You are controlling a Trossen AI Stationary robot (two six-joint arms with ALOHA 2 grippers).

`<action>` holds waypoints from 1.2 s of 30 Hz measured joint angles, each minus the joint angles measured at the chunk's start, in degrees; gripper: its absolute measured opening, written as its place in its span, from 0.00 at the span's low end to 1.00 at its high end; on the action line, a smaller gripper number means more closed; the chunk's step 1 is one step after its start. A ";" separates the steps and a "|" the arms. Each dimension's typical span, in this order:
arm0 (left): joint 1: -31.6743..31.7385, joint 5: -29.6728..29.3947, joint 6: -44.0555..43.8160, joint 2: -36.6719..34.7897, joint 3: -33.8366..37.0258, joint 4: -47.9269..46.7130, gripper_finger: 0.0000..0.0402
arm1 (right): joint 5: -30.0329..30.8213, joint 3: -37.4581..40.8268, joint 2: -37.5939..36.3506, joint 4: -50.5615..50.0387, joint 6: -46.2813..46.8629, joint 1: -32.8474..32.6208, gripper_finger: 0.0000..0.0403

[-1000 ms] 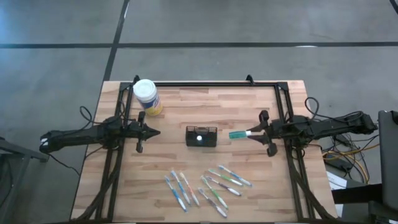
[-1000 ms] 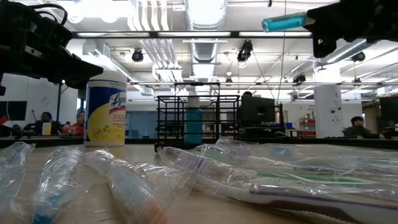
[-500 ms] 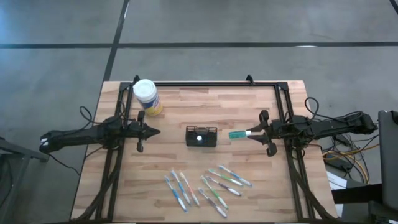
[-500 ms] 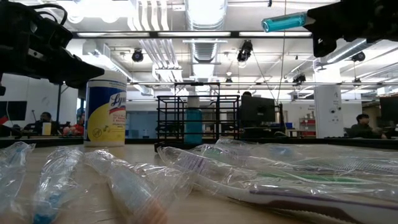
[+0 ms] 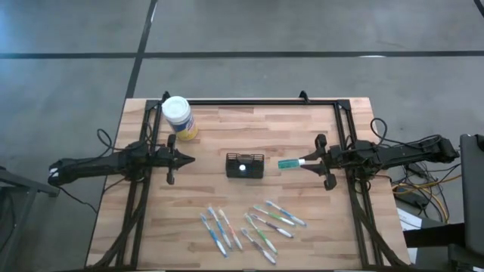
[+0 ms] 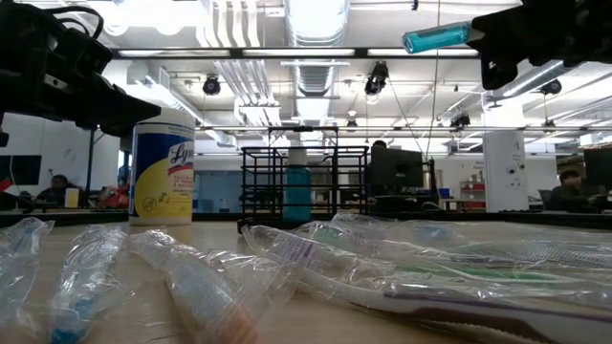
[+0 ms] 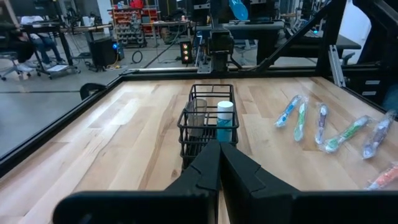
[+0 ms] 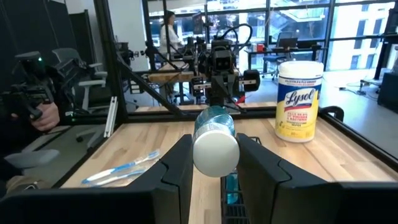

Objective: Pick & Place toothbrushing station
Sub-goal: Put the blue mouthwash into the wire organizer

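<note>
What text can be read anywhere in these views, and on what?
"Lysol": on the yellow canister with the white lid, clear in the right wrist view; the same logo shows on it in the low view.
Small print above and below that logo: too small to read.
Wrapped toothbrushes: no legible print.
Teal tube in the right gripper: no text visible.
Mesh holder: no text visible.

The toothbrushing station (image 5: 245, 165) sits mid-table between both arms, canister (image 5: 178, 116) behind-left, wrapped toothbrushes (image 5: 249, 227) in front.
</note>
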State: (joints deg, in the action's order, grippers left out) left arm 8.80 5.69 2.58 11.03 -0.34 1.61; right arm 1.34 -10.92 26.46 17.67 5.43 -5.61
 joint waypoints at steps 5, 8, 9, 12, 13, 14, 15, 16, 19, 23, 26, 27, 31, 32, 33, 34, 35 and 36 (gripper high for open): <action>0.00 0.00 0.18 0.00 0.00 0.07 0.03 | 3.75 -3.83 2.56 -5.18 -0.27 0.07 0.22; -0.01 0.00 0.25 0.00 0.00 0.14 0.03 | 4.87 -11.31 6.96 -12.40 -0.92 0.07 0.22; -0.01 0.00 0.24 0.00 0.00 0.19 0.03 | 4.87 -14.09 8.87 -14.64 -1.38 0.05 0.22; -0.02 0.02 0.24 0.00 0.00 0.44 0.03 | 4.90 -23.24 15.26 -21.26 -3.22 0.04 0.22; 0.00 0.02 0.23 0.00 0.00 0.66 0.03 | 5.01 -26.51 17.56 -23.83 -4.03 0.04 0.22; 0.00 0.00 0.23 0.00 0.00 0.92 0.03 | 5.40 -29.89 19.91 -26.72 -4.91 0.04 0.22; 0.00 -0.02 0.23 -0.02 0.00 0.92 0.03 | 6.21 -33.34 22.36 -30.36 -5.89 0.04 0.22; -0.01 -0.04 0.16 -0.02 0.00 0.94 0.03 | 6.85 -36.53 24.77 -33.76 -6.76 0.06 0.22; 0.00 -0.09 0.06 0.00 0.00 0.97 0.03 | 7.83 -46.31 32.39 -44.24 -8.63 0.82 0.22; 0.00 -0.13 0.04 0.00 0.00 0.98 0.03 | 7.85 -58.10 42.48 -54.87 -11.14 2.10 0.22; -0.01 -0.14 0.13 0.00 0.00 0.94 0.03 | 7.64 -65.58 49.59 -61.24 -14.61 2.84 0.22; 0.00 -0.15 0.12 -0.02 0.00 0.94 0.03 | 7.61 -67.96 51.75 -63.19 -15.23 3.19 0.22; -0.02 -0.15 0.12 -0.02 0.00 0.94 0.03 | 6.25 -76.93 59.55 -69.15 -16.76 5.07 0.22; 0.00 -0.15 0.12 -0.02 0.00 0.92 0.03 | 5.47 -78.89 61.31 -70.78 -17.76 5.41 0.22; -0.01 -0.15 0.12 -0.01 0.00 0.92 0.03 | 4.88 -80.74 63.10 -72.18 -18.59 5.72 0.22; 0.00 -0.15 0.12 -0.02 0.00 0.92 0.03 | 4.52 -82.50 64.86 -73.32 -19.05 5.89 0.22; 0.00 -0.15 0.14 -0.02 0.00 0.92 0.03 | 3.86 -84.26 66.53 -74.37 -19.38 6.19 0.22; -0.01 -0.17 0.15 -0.01 0.00 0.91 0.03 | 2.63 -85.97 68.13 -75.51 -19.69 6.42 0.22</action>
State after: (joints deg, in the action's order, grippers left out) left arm 8.79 5.52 2.72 11.01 -0.34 2.51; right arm 3.97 -96.89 94.59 -57.84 -14.25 0.81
